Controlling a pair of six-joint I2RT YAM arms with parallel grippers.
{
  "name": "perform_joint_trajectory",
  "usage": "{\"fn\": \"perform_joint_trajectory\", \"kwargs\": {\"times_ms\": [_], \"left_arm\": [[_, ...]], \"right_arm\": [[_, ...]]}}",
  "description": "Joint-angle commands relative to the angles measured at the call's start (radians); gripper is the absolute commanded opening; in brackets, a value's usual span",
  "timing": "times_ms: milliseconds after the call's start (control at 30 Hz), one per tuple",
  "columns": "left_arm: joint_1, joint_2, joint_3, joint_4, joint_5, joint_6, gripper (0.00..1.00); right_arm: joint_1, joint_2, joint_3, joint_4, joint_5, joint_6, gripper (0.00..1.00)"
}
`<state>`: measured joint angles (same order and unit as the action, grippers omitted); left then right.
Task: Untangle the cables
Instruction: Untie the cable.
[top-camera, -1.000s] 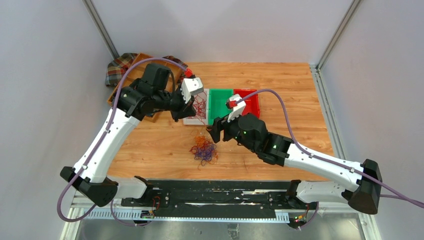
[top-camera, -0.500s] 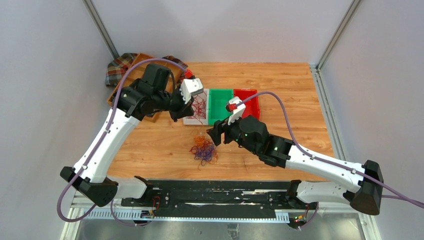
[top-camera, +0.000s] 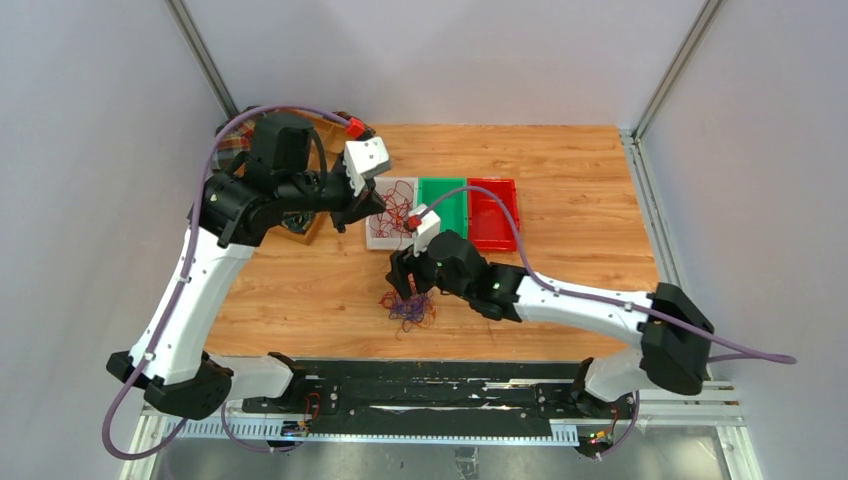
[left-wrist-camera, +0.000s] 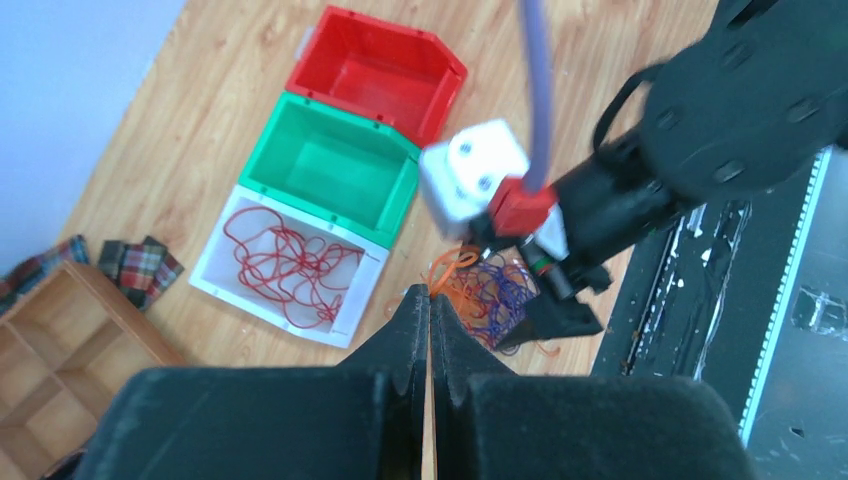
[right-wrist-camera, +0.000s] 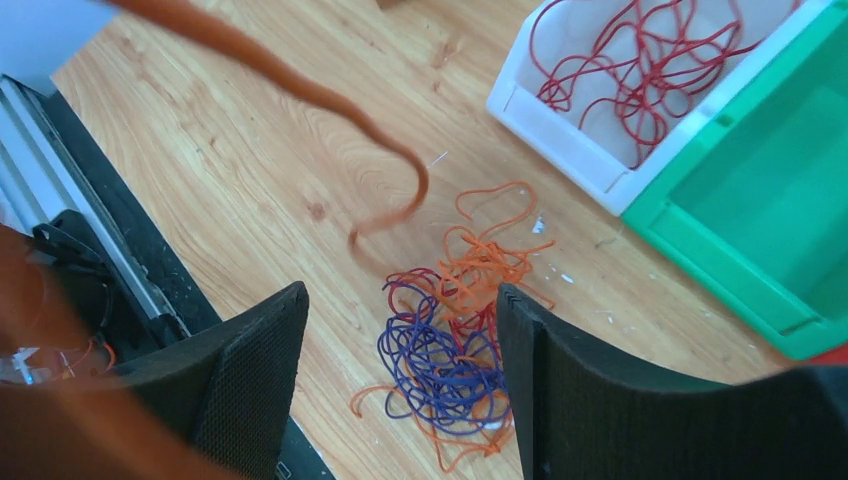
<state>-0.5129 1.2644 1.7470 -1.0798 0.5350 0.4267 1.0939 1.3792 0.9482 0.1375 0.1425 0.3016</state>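
The cables (top-camera: 408, 303) lie as a small clump of purple, orange and red wires on the wooden table near the front; the clump also shows in the left wrist view (left-wrist-camera: 490, 298) and the right wrist view (right-wrist-camera: 450, 345). My right gripper (top-camera: 399, 284) is open and hangs well above the clump. Loose red wires (top-camera: 397, 208) lie in the white bin (left-wrist-camera: 290, 315). My left gripper (top-camera: 372, 208) is high beside the white bin, shut on an orange strand. A blurred orange strand (right-wrist-camera: 300, 90) crosses close to the right wrist lens.
A green bin (top-camera: 445, 195) and a red bin (top-camera: 495, 215) stand in a row right of the white bin. A wooden compartment tray (left-wrist-camera: 60, 340) and a plaid cloth (left-wrist-camera: 130, 265) are at the back left. A black rail (top-camera: 430, 385) runs along the near edge.
My right arm has swung left and forward, and its open gripper now hangs over the clump. My left arm has lifted its gripper a little, still beside the white bin.
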Motion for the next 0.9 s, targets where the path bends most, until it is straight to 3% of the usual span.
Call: {"fn": "perform_joint_trajectory", "kwargs": {"times_ms": [0,367,867], "left_arm": [[-0.007,-0.034,0.075,0.011,0.019,-0.017,0.0],[-0.007,-0.077,0.231,0.013,-0.005,-0.01,0.0],[-0.007,-0.019,0.605,0.018,-0.118,-0.009,0.0]], "right_arm": [[0.016,0.107,0.065,0.054,-0.032,0.004,0.68],[-0.015,0.216,0.079,0.113,-0.072,0.054,0.58],[-0.052,0.181,-0.117,0.206,-0.058,0.131,0.48]]}}
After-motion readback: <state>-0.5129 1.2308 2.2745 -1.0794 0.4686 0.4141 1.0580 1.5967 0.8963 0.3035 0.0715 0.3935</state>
